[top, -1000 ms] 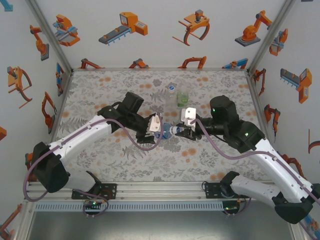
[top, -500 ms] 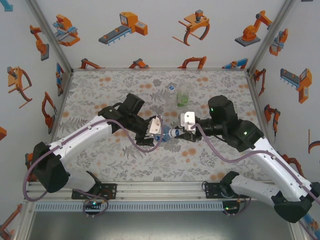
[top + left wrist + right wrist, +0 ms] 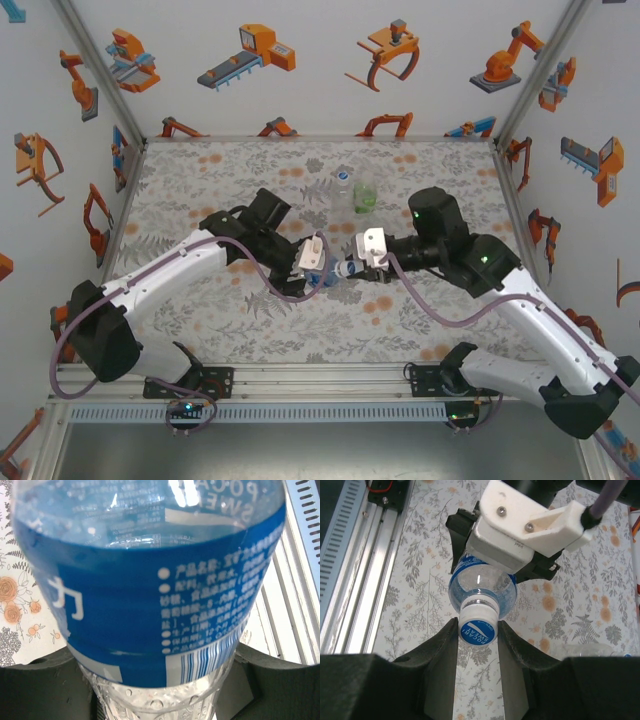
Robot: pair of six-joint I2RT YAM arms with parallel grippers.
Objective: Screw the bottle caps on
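A blue-label bottle (image 3: 328, 271) is held tilted, cap end up, above the table between my two grippers. My left gripper (image 3: 318, 266) is shut on its body, and the blue label (image 3: 150, 595) sits right in front of the left wrist camera, with the dark fingers (image 3: 35, 685) at either side of the clear base. In the right wrist view the bottle (image 3: 482, 591) points its neck at me. A white bottle cap (image 3: 478, 625) with a blue top sits on that neck. My right gripper (image 3: 478, 632) is shut on the cap, both fingers (image 3: 440, 650) pressed against its sides.
A green-tinted bottle (image 3: 366, 194) and a clear bottle (image 3: 343, 184) stand upright at the back centre, just beyond the grippers. The aluminium rail (image 3: 300, 385) runs along the near table edge. Side walls enclose the floral surface (image 3: 200, 190).
My right wrist has turned and edged nearer, still on the cap. The left gripper and bottle shifted only slightly.
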